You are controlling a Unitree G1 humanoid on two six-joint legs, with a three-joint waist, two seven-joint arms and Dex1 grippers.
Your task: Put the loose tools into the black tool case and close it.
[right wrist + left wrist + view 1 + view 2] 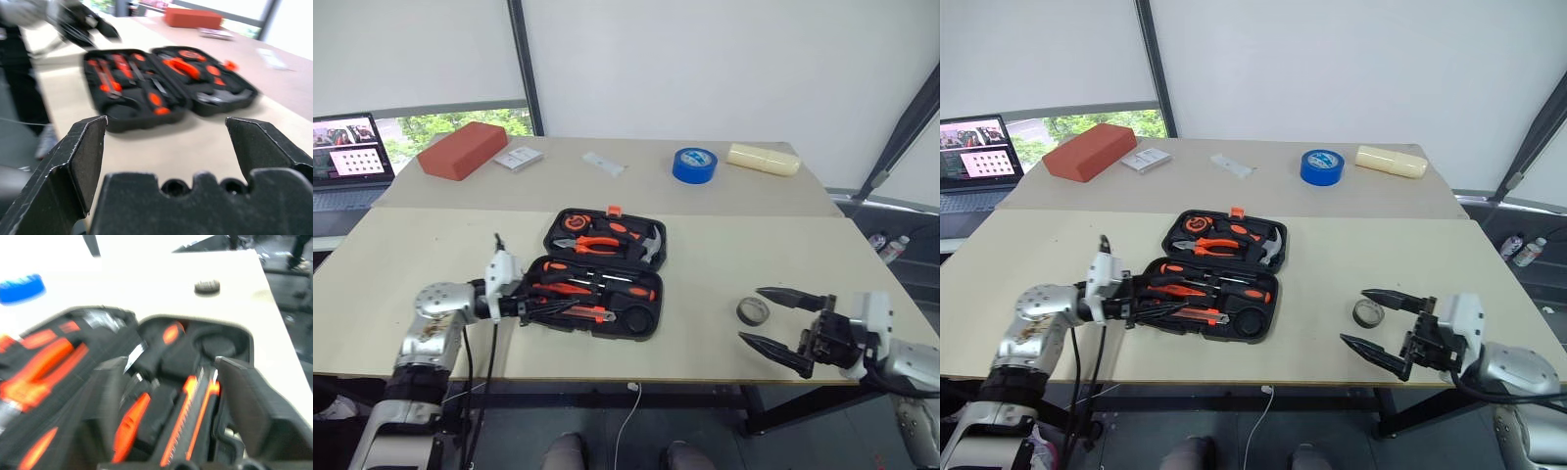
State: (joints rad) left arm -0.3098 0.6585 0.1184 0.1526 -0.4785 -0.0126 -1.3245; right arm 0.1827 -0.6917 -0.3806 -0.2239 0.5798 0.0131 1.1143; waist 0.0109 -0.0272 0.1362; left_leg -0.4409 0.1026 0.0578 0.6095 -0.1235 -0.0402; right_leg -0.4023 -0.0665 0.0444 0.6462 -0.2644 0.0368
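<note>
Tape roll point(753, 311) sits near the table's point(411, 294) front right edge; straddle it squarely with your spread right gripper point(773, 320). Left gripper point(173, 396) hangs open over the black tool case point(646, 328).

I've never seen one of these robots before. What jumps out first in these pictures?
The open black tool case in the middle of the near table, packed with orange-handled tools. The left gripper hovers at its near left corner, jaws apart over the utility knife. A small dark tape roll lies loose on the table to the right, beside the wide-open right gripper.
</note>
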